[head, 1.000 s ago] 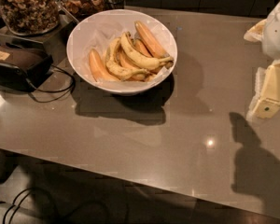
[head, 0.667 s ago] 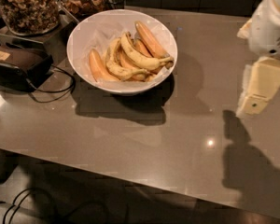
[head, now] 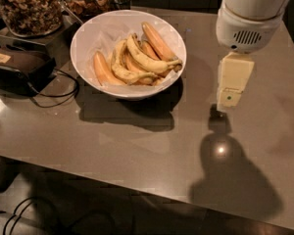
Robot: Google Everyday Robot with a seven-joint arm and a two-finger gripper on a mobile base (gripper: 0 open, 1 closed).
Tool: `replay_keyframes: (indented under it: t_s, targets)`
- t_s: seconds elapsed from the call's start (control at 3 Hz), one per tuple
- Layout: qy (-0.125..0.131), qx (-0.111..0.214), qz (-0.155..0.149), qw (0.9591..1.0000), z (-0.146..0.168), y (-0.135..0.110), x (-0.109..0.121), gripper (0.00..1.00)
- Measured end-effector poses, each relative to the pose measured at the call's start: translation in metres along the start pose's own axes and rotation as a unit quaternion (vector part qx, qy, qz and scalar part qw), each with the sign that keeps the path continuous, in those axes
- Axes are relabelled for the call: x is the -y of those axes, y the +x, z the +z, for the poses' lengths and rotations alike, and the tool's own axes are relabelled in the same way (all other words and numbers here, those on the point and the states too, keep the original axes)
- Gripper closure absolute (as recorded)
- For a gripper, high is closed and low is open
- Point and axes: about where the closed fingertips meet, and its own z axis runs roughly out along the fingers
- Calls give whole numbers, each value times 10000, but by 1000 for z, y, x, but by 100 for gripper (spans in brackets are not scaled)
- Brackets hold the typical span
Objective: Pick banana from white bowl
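The white bowl (head: 99, 33) stands on the grey table at the upper left. Several bananas lie in it. The banana (head: 148, 60), long, curved and pale yellow, lies across the top of the pile with its stem end toward the bowl's right rim. A shorter spotted banana (head: 118, 68) and smooth orange-toned bananas (head: 159, 41) lie around it. My gripper (head: 229, 100) hangs down from the white arm (head: 250, 13) to the right of the bowl. It is above the table and apart from the bowl and the bananas.
Two glass jars of nuts (head: 27, 6) stand at the back left behind the bowl. A black device (head: 19, 65) with a cable (head: 54, 99) lies left of the bowl. The table's front edge (head: 112, 177) runs across the bottom, with cables on the floor below.
The arm and gripper have moved left across the table, from the right edge of the view toward the bowl. The bowl and bananas have not moved.
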Motion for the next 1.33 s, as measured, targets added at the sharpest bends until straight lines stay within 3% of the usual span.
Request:
replay_keyframes:
  t_s: [0.33,0.67,1.0,1.33]
  targets:
    - [4,445,-162,9989,-25,-25,-5,0]
    - [109,797,-476,9956,-71,-72,-11,0]
    - [258,914,-472,9944,-77,-77,-7,0]
    - [157,1003,-382,9941,-71,-103,11,0]
